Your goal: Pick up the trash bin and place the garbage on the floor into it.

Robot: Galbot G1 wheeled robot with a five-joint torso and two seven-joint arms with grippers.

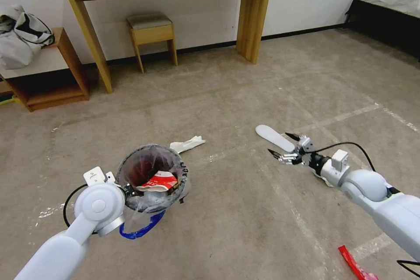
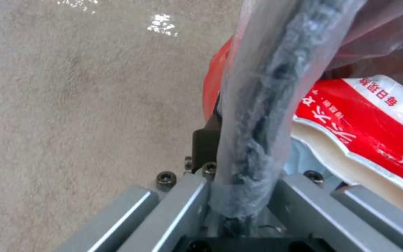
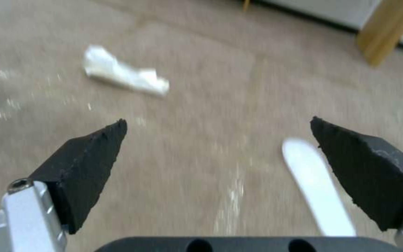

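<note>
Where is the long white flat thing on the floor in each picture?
Head view: the white flat strip lies on the carpet just beyond the open right gripper.
Left wrist view: not in it.
Right wrist view: the strip sits close beside one fingertip.
Shared landmark: the crumpled white paper.

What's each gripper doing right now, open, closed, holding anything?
Left gripper: closed on the rim of the trash bin, holding it.
Right gripper: open, holding nothing, above the floor.
</note>
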